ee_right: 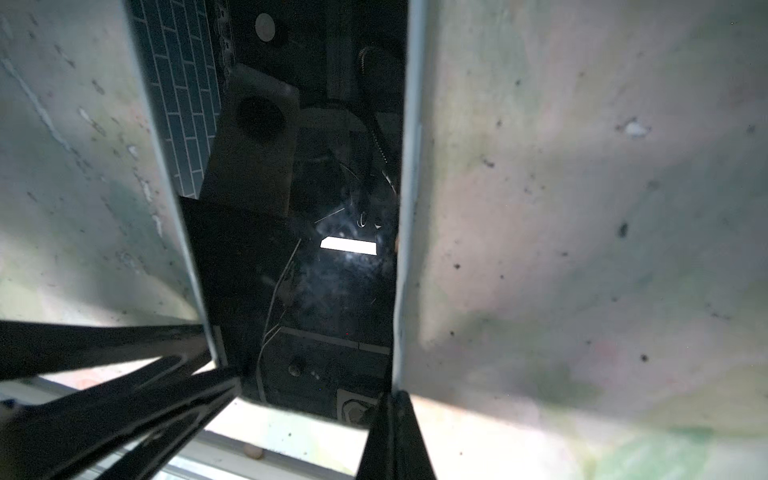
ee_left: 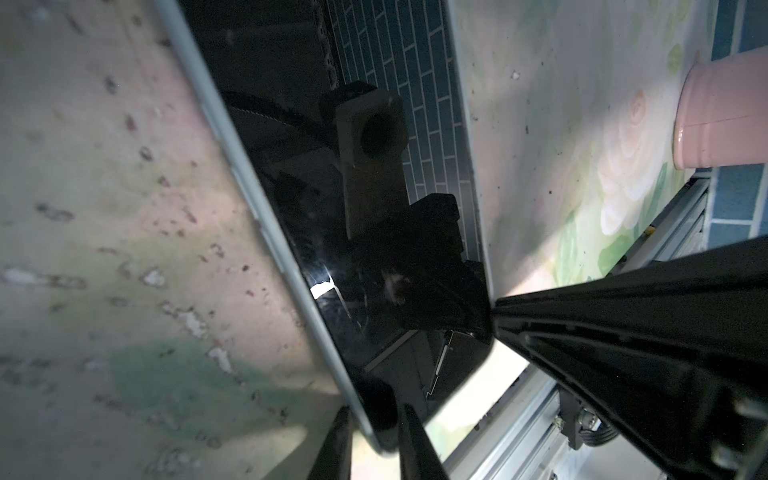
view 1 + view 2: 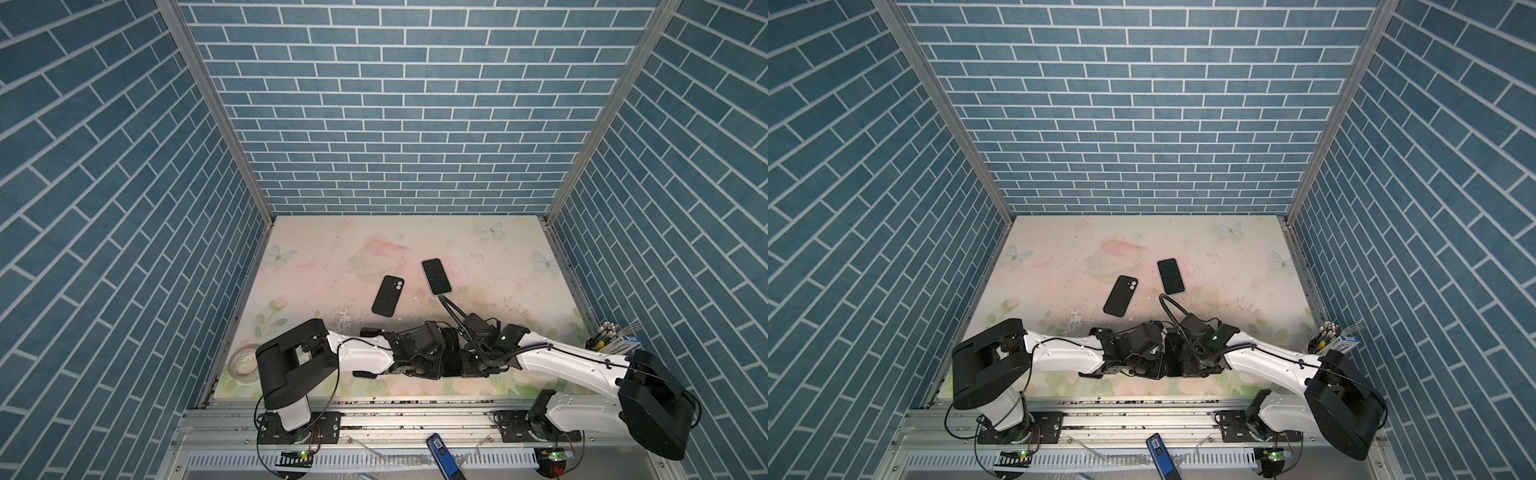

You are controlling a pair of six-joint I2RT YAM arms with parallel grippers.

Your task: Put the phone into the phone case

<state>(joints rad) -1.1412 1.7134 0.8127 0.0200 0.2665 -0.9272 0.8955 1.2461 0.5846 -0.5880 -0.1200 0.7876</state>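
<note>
Left gripper (image 2: 374, 411), right gripper (image 1: 392, 399) on phone (image 2: 316, 232).

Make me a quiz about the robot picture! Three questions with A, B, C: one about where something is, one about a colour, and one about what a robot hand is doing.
1. Where is the tape roll?
A) by the table's left edge, beside the left arm
B) stuck on the back wall
C) in the table's middle

2. What colour is the phone case?
A) pink
B) black
C) yellow

3. What is the left gripper doing?
A) hanging wide open with nothing in it
B) hidden from every camera
C) closed on a corner of a phone

Answers:
1 A: a top view shows it at that edge.
2 B: both top views show it black, with a round camera hole.
3 C: the left wrist view shows its fingers on either side of the phone's corner.
</note>
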